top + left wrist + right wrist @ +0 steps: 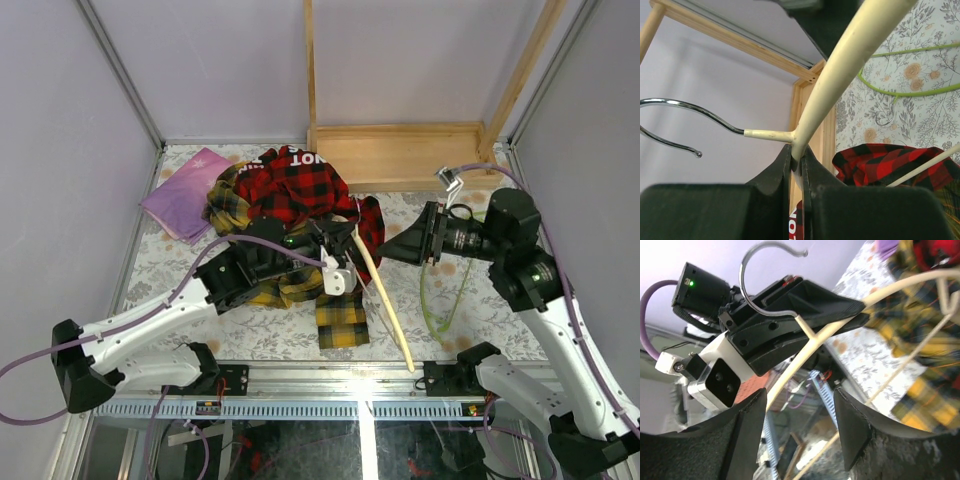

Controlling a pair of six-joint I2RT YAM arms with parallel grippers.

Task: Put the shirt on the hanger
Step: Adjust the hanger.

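The yellow-and-black plaid shirt (340,318) lies crumpled on the table, partly under a red-and-black plaid garment (300,185). The thin yellow-green hanger (440,290) lies flat on the table at the right, also visible in the left wrist view (910,92), and no gripper touches it. My left gripper (796,155) is shut on the neck of a cream curved hanger (840,65), just below its metal hook (670,102), holding it above the shirt. My right gripper (799,392) stands open beside that cream hanger (805,347), with one arm of the hanger running past its left finger.
A purple cloth (185,190) lies at the back left. A wooden frame (400,150) stands along the back wall. The lower end of the cream hanger (405,355) reaches the table's front edge. Grey walls close in both sides.
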